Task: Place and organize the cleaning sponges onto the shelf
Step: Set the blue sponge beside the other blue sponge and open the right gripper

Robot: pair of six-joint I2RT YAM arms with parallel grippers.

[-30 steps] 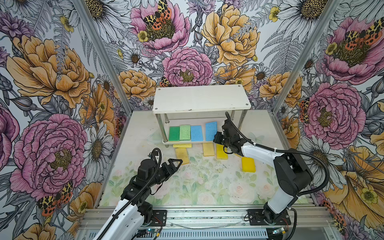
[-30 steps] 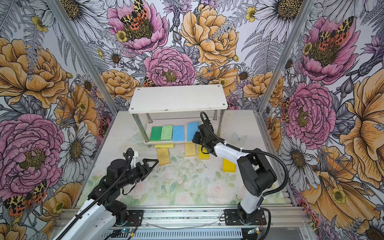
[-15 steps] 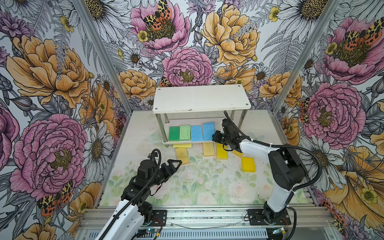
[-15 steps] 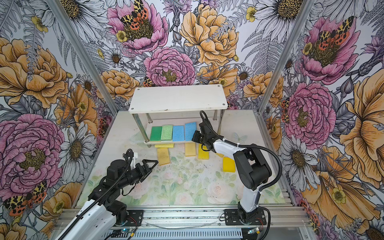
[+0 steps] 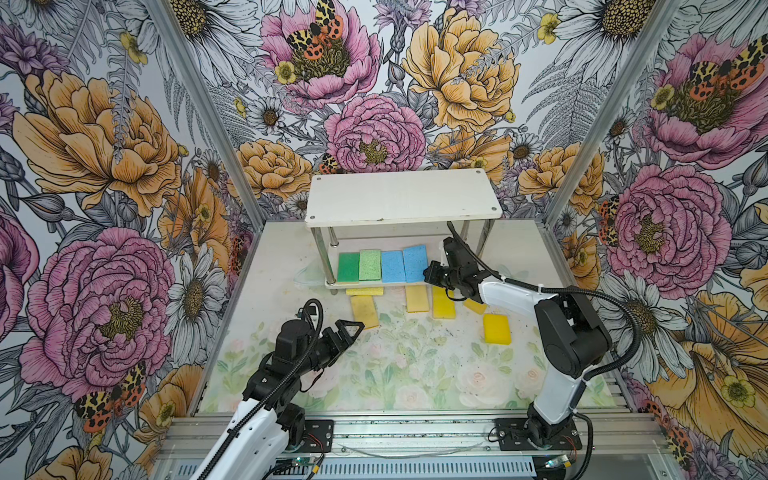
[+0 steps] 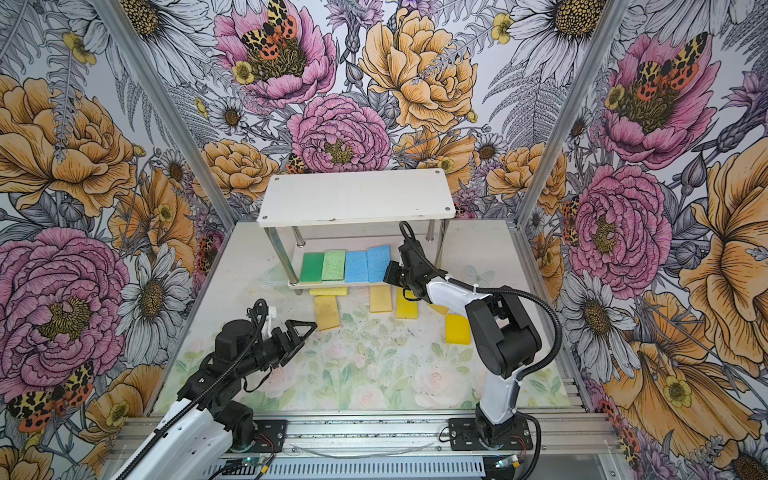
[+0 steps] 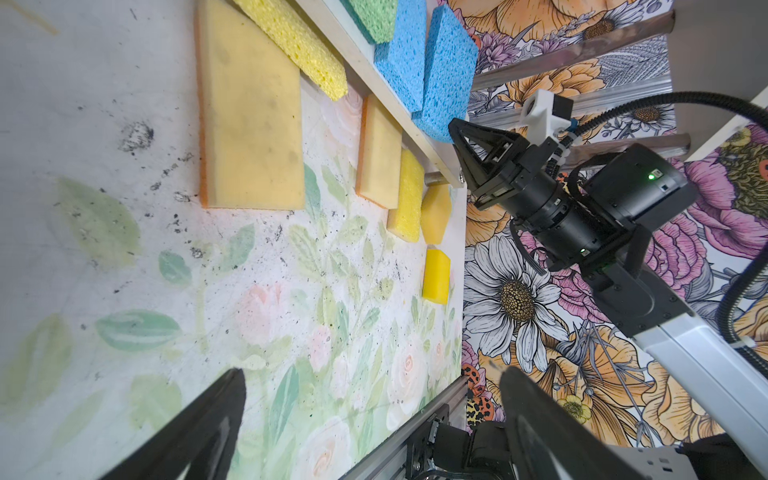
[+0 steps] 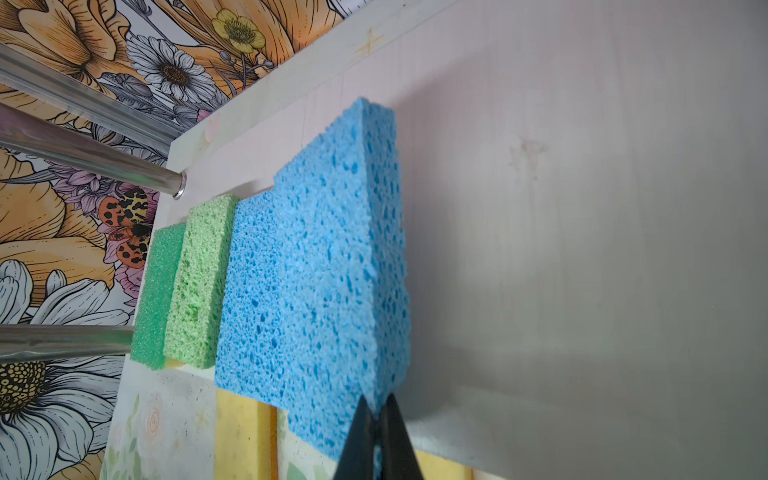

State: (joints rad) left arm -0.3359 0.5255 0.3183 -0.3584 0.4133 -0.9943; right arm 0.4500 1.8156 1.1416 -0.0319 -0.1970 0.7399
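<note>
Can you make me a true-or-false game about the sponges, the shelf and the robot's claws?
1. Four sponges are on the lower board of the shelf. True.
2. Yellow sponges lie on the top board. False: it holds nothing; the yellow sponges lie on the table.
3. The right claw pushes a blue sponge. True.
4. The left claw grips a yellow sponge. False: it is open and holds nothing.
5. The dark green sponge sits between two blue ones. False: it is at the row's end, beside the light green sponge.
</note>
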